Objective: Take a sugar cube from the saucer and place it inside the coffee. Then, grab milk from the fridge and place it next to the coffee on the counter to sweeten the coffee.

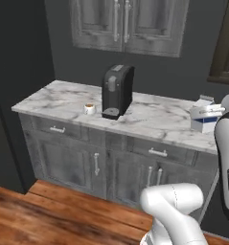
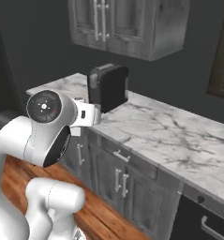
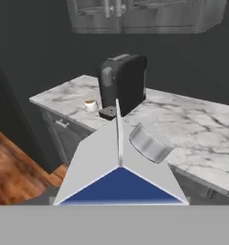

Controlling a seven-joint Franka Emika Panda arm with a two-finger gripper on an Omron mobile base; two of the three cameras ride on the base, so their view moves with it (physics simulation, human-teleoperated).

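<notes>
The milk (image 1: 201, 125), a white carton with a blue band, hangs at the right end of the counter (image 1: 154, 119) with my gripper (image 1: 207, 113) shut around its middle. In the hand view its gabled top (image 3: 120, 167) and silver cap (image 3: 149, 143) sit right under the camera and hide my fingertips. The coffee (image 1: 89, 108), a small white cup with brown liquid, stands on the marble just left of the black coffee machine (image 1: 117, 91); it shows again in the hand view as the coffee (image 3: 90, 105). The saucer is out of view.
Grey wall cabinets (image 1: 123, 24) hang above the coffee machine (image 3: 123, 83). A tall black face (image 1: 15, 72), perhaps the fridge side, closes off the counter's left end. Wooden floor (image 1: 49, 215) lies below. In the right base view my own arm covers the counter's left part (image 2: 48, 122).
</notes>
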